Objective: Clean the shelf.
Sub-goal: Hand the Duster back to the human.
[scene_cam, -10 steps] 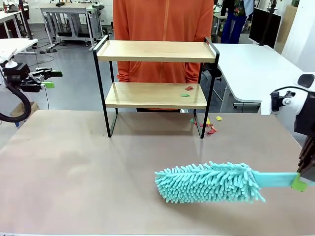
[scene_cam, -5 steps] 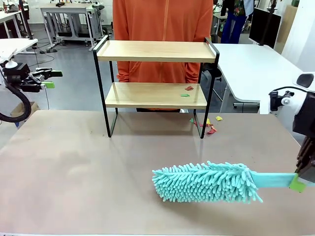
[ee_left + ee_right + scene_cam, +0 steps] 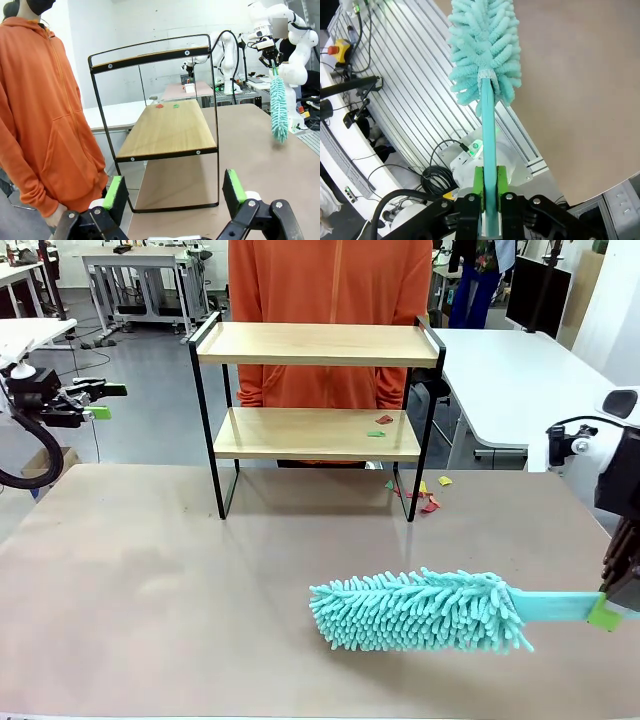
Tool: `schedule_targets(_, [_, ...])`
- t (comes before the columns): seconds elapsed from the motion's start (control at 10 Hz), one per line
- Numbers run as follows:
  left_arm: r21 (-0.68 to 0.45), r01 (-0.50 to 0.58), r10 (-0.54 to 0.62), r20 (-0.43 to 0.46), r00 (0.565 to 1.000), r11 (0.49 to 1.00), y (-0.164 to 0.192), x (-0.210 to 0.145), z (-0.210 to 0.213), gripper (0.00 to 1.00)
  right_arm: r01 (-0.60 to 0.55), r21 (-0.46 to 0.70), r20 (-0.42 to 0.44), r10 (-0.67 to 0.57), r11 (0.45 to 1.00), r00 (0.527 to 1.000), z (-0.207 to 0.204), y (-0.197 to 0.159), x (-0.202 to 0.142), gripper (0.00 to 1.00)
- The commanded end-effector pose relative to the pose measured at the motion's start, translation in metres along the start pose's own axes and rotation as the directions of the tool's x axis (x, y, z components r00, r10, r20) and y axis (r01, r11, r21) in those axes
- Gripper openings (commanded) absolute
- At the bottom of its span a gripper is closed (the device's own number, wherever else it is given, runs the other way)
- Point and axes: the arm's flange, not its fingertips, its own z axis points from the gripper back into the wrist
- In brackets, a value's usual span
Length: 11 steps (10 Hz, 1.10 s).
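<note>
Progress looks partial to me: my right gripper point(image 3: 607, 612) is clamped on the flat handle of the teal duster point(image 3: 420, 611), whose fluffy head hangs just over the brown table point(image 3: 150, 590), well short of the shelf point(image 3: 316, 345); the shelf stands at the table's far edge in front of the person in orange point(image 3: 330, 280); a red and a green scrap point(image 3: 380, 426) lie on its lower board, so that board is not clean yet; more scraps point(image 3: 420, 495) lie on the table by its right legs; my left gripper point(image 3: 175, 197) waits off to the side, jaws wide and empty; I judge the remaining sweep is still ahead.
</note>
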Motion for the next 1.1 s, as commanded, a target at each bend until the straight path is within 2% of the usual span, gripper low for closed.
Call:
schedule_targets(0.0, [-0.008,0.011,-0.011,-0.016,1.0,1.0,-0.003,0.002,-0.001,1.0,-0.014,0.01,0.014,0.014,1.0,1.0,0.001,0.003,0.001,0.13])
schedule_targets(0.2, [-0.008,0.011,-0.011,-0.016,1.0,1.0,-0.003,0.002,-0.001,1.0,0.0,0.0,0.0,0.0,1.0,1.0,0.0,0.0,0.0,0.13])
schedule_targets(0.4, [-0.008,0.011,-0.011,-0.016,1.0,1.0,-0.003,0.002,-0.001,1.0,-0.073,-0.053,0.083,0.078,0.996,0.994,0.014,-0.061,0.019,0.13])
schedule_targets(0.5, [-0.008,0.011,-0.011,-0.016,1.0,1.0,-0.003,0.002,-0.001,1.0,-0.14,-0.086,0.16,0.152,0.986,0.975,0.02,-0.076,0.022,0.13])
schedule_targets(0.7, [0.0,0.0,0.0,0.0,1.0,1.0,0.0,0.0,0.0,1.0,-0.261,-0.151,0.229,0.29,0.954,0.929,0.031,-0.1,0.029,0.13])
schedule_targets(1.0, [0.034,0.015,-0.013,-0.065,0.998,0.999,-0.062,0.032,-0.051,1.0,-0.405,-0.229,0.288,0.459,0.885,0.84,0.043,-0.131,0.05,0.13])
